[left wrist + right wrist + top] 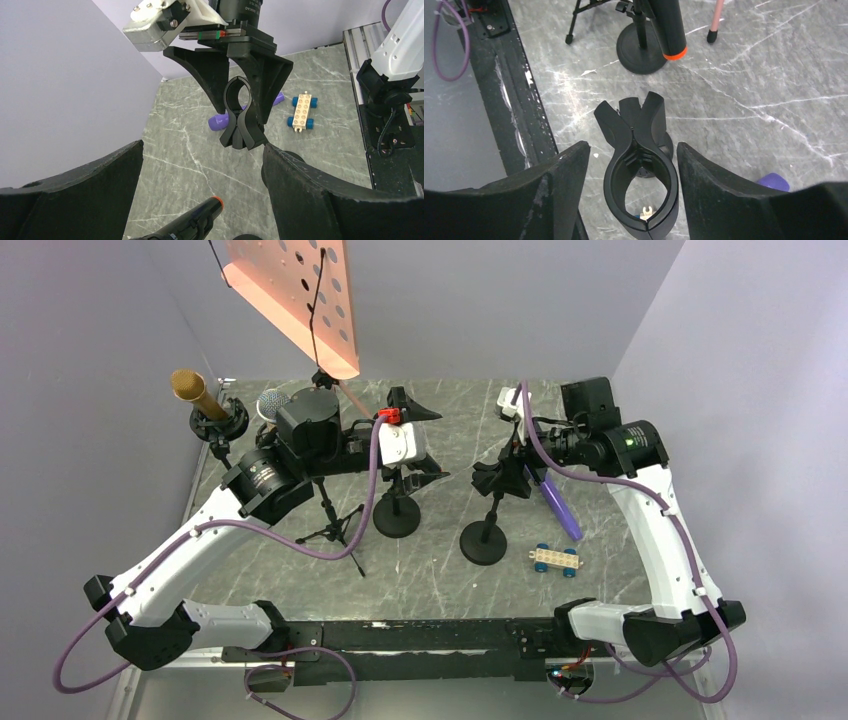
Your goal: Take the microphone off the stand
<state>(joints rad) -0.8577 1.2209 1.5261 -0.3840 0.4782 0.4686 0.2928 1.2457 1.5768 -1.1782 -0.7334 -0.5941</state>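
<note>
Lining up on the black microphone (197, 220); I judge it not yet gripped.
It sits in the centre stand (397, 512), at 6 o'clock inside my spread left claw (201, 150). The right claw (633, 147) stands spread about an empty clip (639, 170), with a purple microphone (558, 505) on the desk (420, 570) at the clip's 4 o'clock. Next: pinch, then lift clear.

a little toy car (556, 559) of tan bricks on blue wheels sits flat on the grey marbled table (430, 575), toward its near right corner. at the far edge, left of centre, a peach perforated panel (300, 290) tilts above the surface. a black tripod (328, 515) stands below it, though i can't tell whether it carries the panel.
</note>
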